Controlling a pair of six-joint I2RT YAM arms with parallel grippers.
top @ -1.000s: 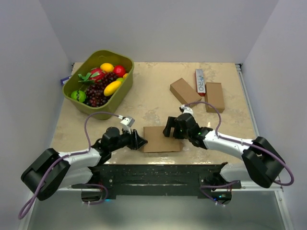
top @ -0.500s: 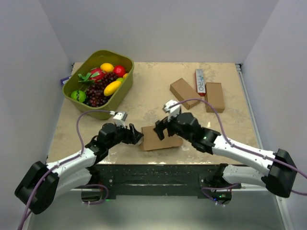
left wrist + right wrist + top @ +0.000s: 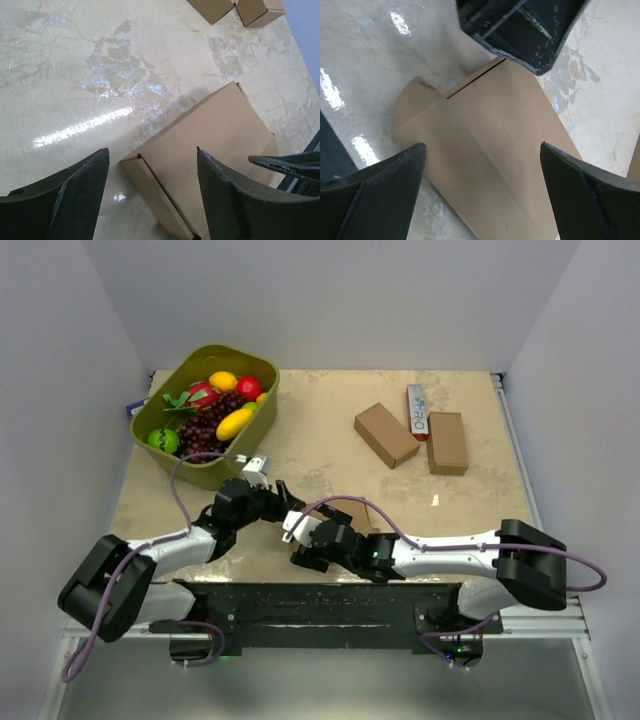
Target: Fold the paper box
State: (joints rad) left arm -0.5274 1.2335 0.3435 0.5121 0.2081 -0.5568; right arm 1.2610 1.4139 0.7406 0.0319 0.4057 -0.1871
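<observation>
Where the overhead view takes in the whole table (image 3: 470, 500), the paper box (image 3: 352, 512) is seen lying near the front edge, about midway between the two arms and largely covered by the right arm. The left gripper (image 3: 285, 498) is held at the box's left end and the right gripper (image 3: 303, 548) just in front of it, near the same end. At the far left a green bin (image 3: 245, 450) filled with toy fruit is found. Two plain cardboard boxes (image 3: 385, 434) and a white-and-red carton (image 3: 418, 410) are set well apart from it at the far right.

In the left wrist view, the left gripper's fingers (image 3: 65, 195) are shown spread apart. One end of the box (image 3: 210, 130), with a side flap tucked along its edge, is framed between them, and nothing is gripped. A finger of the right gripper (image 3: 285, 162) is seen at the right border.

In the right wrist view, the fingers (image 3: 590, 195) are likewise parted widely on either side of the box (image 3: 490, 170), which is not clamped. A rounded flap (image 3: 412, 100) is seen sticking out at its far left corner. The left gripper (image 3: 520, 25) is seen just beyond the box's far end; whether it touches cannot be told.
</observation>
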